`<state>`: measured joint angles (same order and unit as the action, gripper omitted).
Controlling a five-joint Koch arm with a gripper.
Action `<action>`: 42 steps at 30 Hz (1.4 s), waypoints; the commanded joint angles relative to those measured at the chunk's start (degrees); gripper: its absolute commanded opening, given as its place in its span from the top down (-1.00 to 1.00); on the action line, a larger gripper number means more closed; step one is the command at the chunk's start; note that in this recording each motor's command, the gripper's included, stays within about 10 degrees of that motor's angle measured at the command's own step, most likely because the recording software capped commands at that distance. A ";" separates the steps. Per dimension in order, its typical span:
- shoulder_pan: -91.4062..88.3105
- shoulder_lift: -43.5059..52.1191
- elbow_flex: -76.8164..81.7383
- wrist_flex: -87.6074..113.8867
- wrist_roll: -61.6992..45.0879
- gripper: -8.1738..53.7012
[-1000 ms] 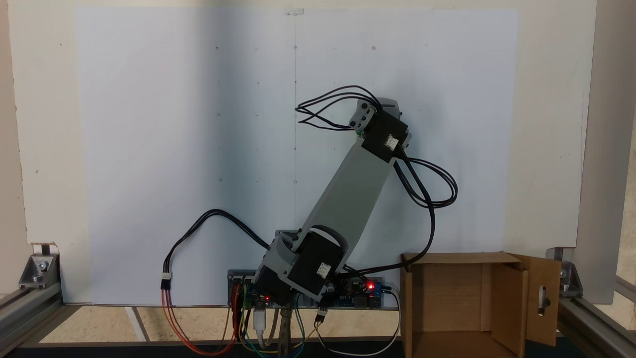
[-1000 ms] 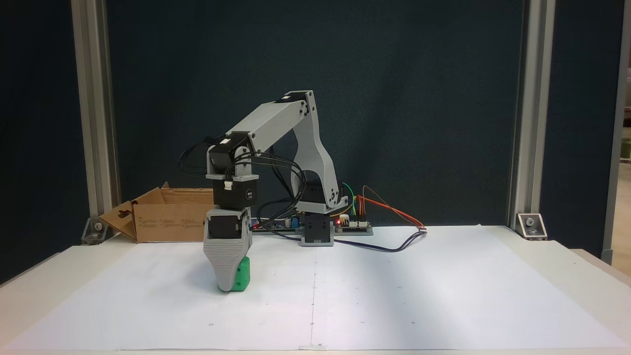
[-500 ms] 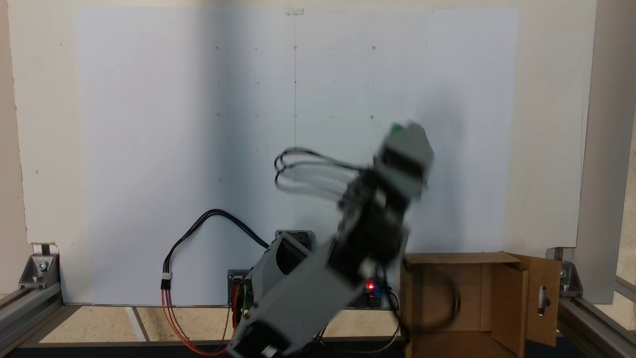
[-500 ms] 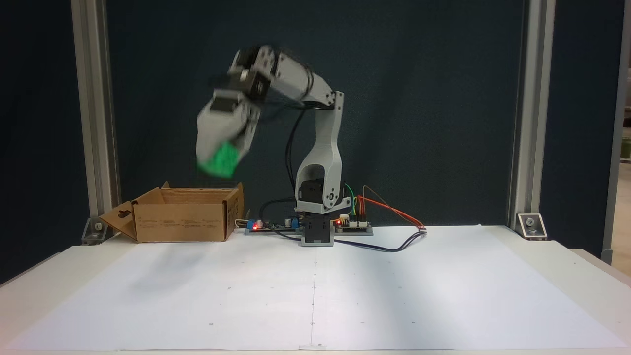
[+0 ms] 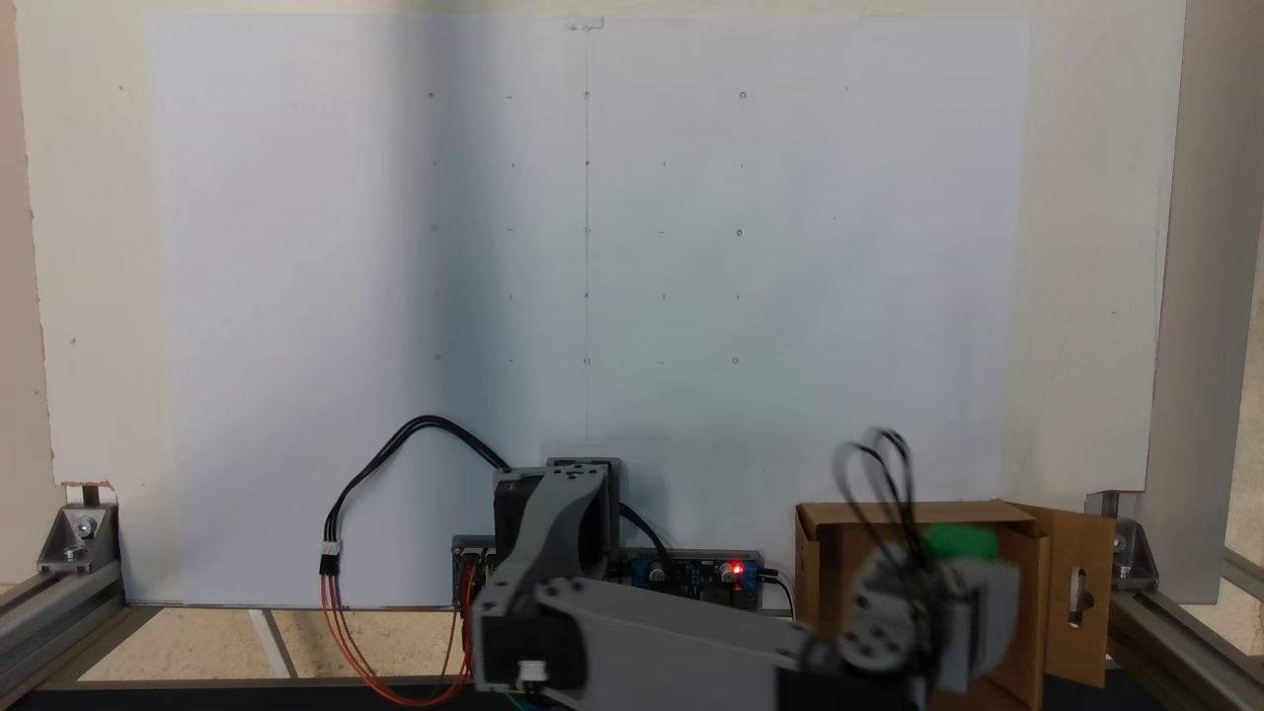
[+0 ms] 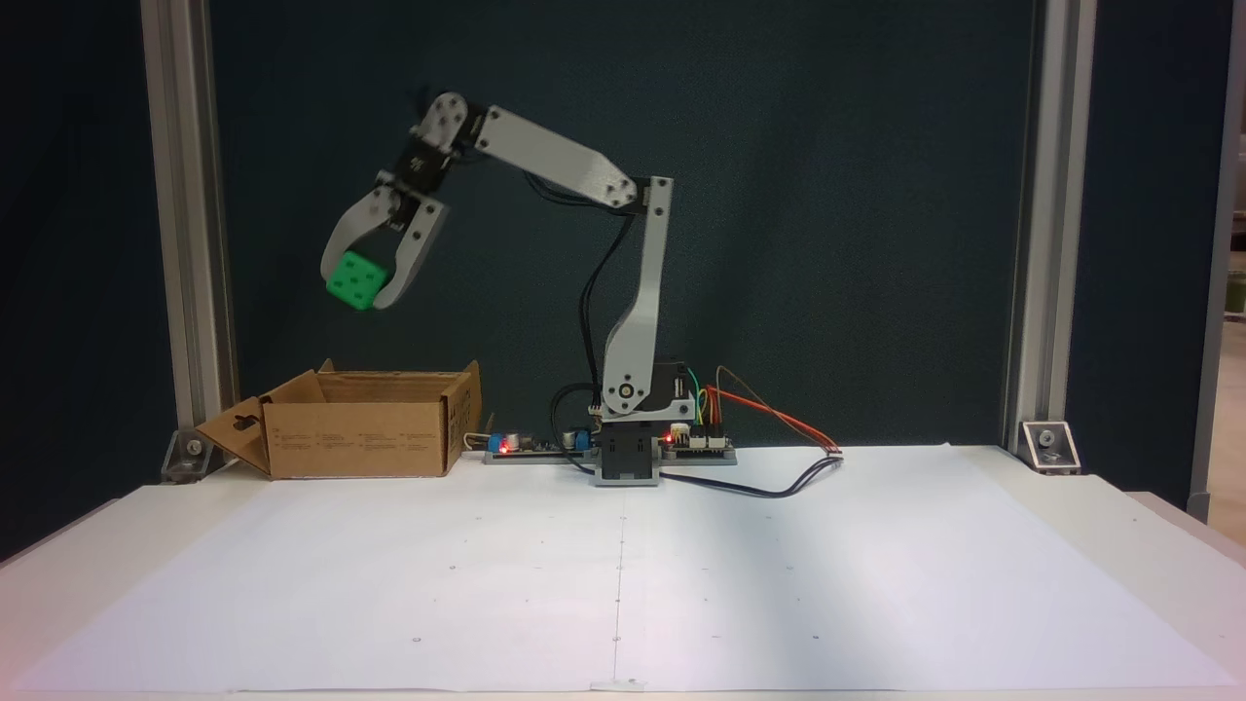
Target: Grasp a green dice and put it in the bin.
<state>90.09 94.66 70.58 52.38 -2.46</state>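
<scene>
The arm's grey fingers [image 6: 362, 288] are clamped on the small bright green dice with rounded corners [image 6: 355, 280], held high in the air above the open brown corrugated cardboard bin [image 6: 362, 436] at the back corner of the white paper-covered surface [image 6: 623, 574]. From the side, the dice hangs over the bin's opening, well clear of its rim. In a fixed view from above, the green dice [image 5: 960, 541] sits over the bin's [image 5: 997, 592] far part. To my eye the release step is in hand: best to lower a little toward the middle of the opening before spreading the fingers, so the dice cannot bounce off a flap.
</scene>
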 commanded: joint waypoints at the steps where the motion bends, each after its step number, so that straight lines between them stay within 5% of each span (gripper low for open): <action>1: 4.48 -3.52 -4.04 -2.55 -5.27 0.36; 12: 13.45 -20.83 -4.04 -5.10 -17.67 0.33; 14: 14.06 -21.27 -4.04 -4.13 -17.58 -0.14; 19: 13.89 -20.92 -4.04 -3.16 -16.17 -0.59; 30: -7.91 -2.55 -5.10 -6.59 3.43 -0.69; 42: -57.46 12.30 1.32 -8.70 5.01 -0.69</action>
<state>37.62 103.71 72.07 45.79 -0.09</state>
